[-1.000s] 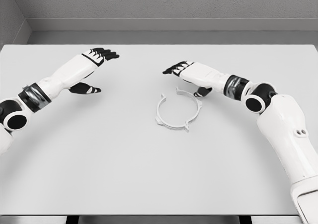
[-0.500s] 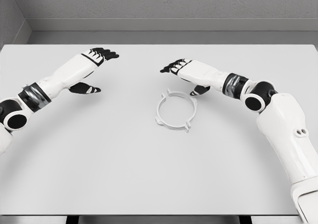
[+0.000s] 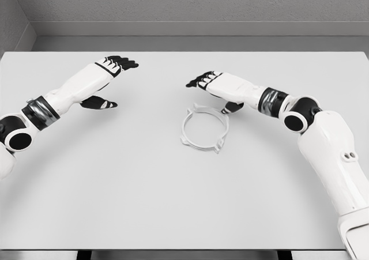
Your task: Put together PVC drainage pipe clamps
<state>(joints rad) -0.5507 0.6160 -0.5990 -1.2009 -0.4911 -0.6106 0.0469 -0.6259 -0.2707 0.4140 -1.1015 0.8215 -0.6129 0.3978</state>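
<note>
Just below and slightly toward the robot from the right hand, the pipe clamp is lying flat on the table, a thin pale ring with small tabs sticking out around its rim. Its two halves appear to be meeting into a closed circle, though whether they are actually locked together is too fine to tell. The ring is sitting level, so it has no long axis to speak of; its opening is facing upward.

That hand is hovering with its dark fingers loosely extended and pointing toward the left side of the picture, gripping nothing. Its thumb is hanging down close to the far edge of the ring, and I cannot tell whether it is touching.

Well away on the other side, the left hand is floating above the table with fingers likewise relaxed and carrying nothing, a wide stretch of bare surface separating it from the clamp.

Judging from this, the right hand is the nearer one by far, and any press or pinch on the ring would be coming from above and behind it. Nothing is standing between either hand and the ring.
</note>
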